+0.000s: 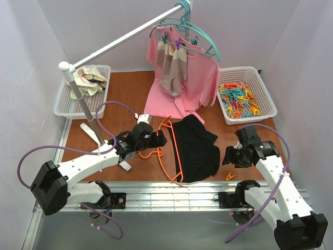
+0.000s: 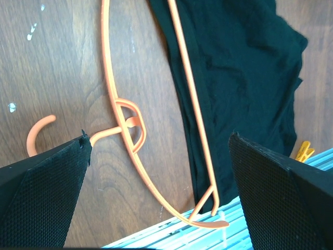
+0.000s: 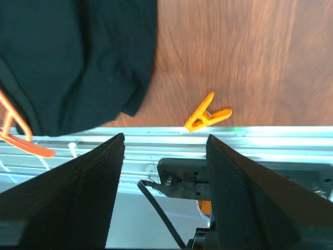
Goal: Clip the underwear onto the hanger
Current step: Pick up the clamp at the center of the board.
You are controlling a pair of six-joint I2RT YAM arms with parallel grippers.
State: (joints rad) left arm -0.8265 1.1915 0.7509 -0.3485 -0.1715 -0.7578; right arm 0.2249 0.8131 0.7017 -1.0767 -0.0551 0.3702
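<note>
- orange hanger [image 2: 190,88] lies flat on the table [image 1: 125,94], hook pointing toward my left arm; its far corner pokes out over the metal rail [image 1: 171,194] at the near edge.
- black underwear [image 1: 196,148] is spread on the wood just right of the hanger. the hanger's long straight bar rests along the cloth's left edge, so the two overlap there; the rest of the frame sits on bare wood.
- left claw [image 2: 156,138] is wide and empty, hovering over the hook and neck of the hanger, touching nothing that i can see.
- right claw [image 3: 165,137] is also wide and empty, near the underwear's right side, aimed at a lone orange peg [image 3: 207,119] lying at the table's near edge, just beside the cloth and apart from it.
- more pegs sit in the basket [image 1: 268,101] at the far right, well apart from the work.
- progress, as i judge it: early. cloth and hanger are laid together, but no peg grips either one, and nothing is pinned.
- what's left, i'd say: pick up the peg, bring it to where bar and cloth overlap, squeeze it on, then likely a second peg for the other side.
</note>
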